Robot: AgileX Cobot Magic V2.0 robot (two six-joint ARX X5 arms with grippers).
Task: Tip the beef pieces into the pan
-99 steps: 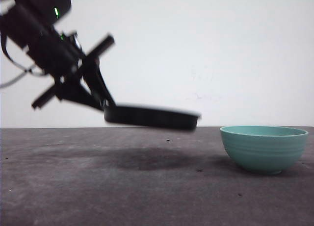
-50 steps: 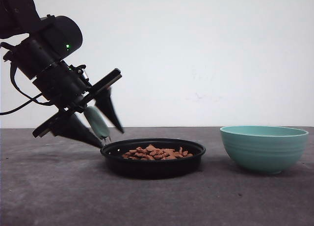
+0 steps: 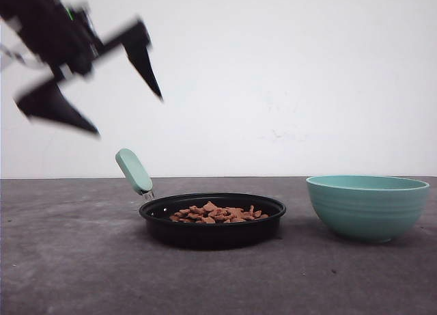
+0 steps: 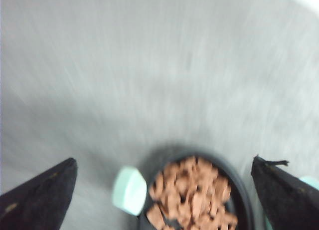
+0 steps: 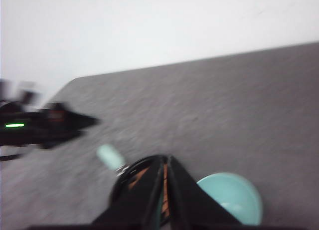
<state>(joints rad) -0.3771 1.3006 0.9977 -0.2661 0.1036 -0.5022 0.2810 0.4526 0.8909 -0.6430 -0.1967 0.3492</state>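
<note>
The black pan (image 3: 212, 233) rests flat on the grey table, its mint-green handle (image 3: 134, 171) sticking up to the left. A heap of reddish-brown beef pieces (image 3: 215, 213) lies inside it. My left gripper (image 3: 128, 114) hangs open, high above and left of the handle, holding nothing. From the left wrist, the beef pieces (image 4: 192, 195), the pan's rim (image 4: 242, 192) and the handle (image 4: 128, 190) lie below the wide-open left gripper (image 4: 164, 159). My right gripper (image 5: 166, 159) is shut and empty, off to the near side of the pan (image 5: 123, 179).
A ribbed teal bowl (image 3: 369, 206) stands on the table just right of the pan; the bowl (image 5: 232, 197) also shows past the right fingers. The left gripper (image 5: 50, 125) is blurred in the right wrist view. Grey table runs to a white wall.
Earlier the left gripper held the pan in the air. It set the pan down, let go of the handle, and has risen up and to the left.
</note>
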